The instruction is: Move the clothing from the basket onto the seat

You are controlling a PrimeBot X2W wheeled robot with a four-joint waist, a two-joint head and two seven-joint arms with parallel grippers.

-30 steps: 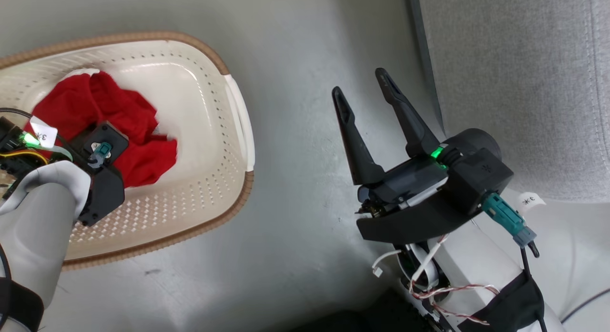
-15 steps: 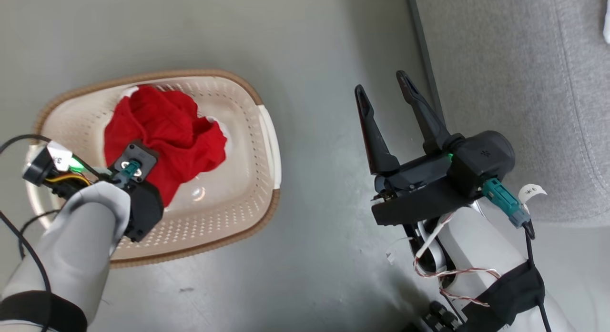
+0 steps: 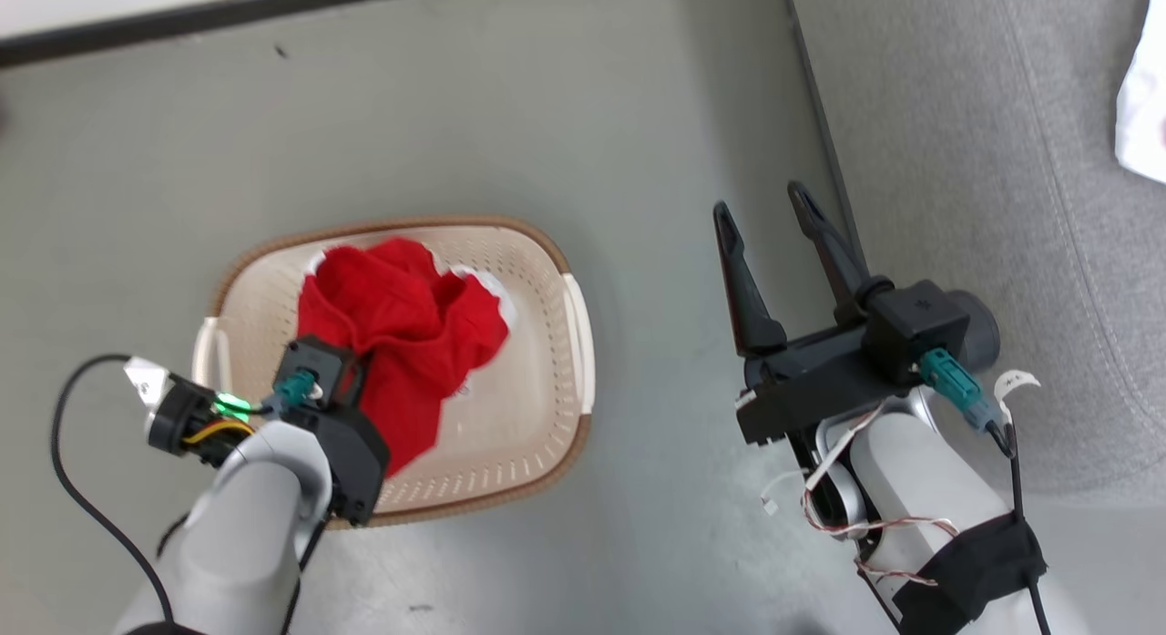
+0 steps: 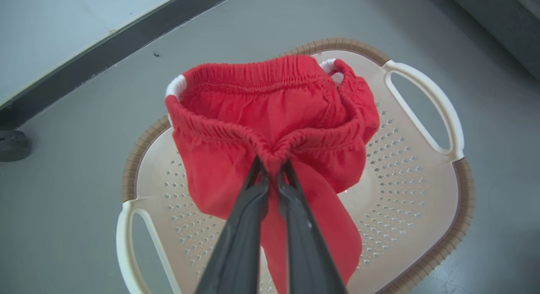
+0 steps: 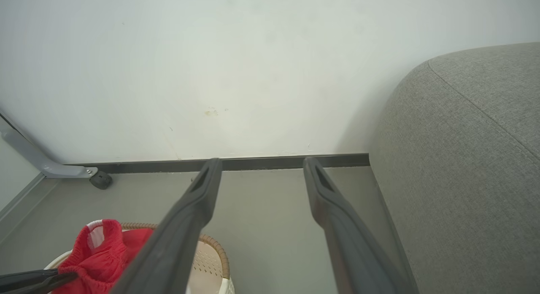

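Note:
A red garment [image 4: 270, 112] with a gathered elastic waistband hangs from my left gripper [image 4: 272, 161], which is shut on the waistband. The cloth dangles above the cream perforated basket [image 4: 405, 192], its lower end still inside. From the head, the red garment [image 3: 401, 334] drapes over the basket [image 3: 580, 343], with my left wrist above it hiding the fingers. My right gripper [image 3: 774, 220] is open and holds nothing, between basket and grey sofa [image 3: 956, 161]. From the right wrist, the open gripper [image 5: 261, 167] points at the wall, the sofa [image 5: 464, 159] beside it.
A piece of white fabric [image 3: 1143, 116] lies on the sofa at the head view's right edge. A dark baseboard [image 3: 228, 15] runs along the wall behind the basket. A metal leg with a black caster [image 5: 100, 181] stands at the wall, left of the basket.
The head camera has pulled back and shifted, so the basket looks smaller. My left gripper has lifted the red garment from the basket's bottom. The right gripper stays open.

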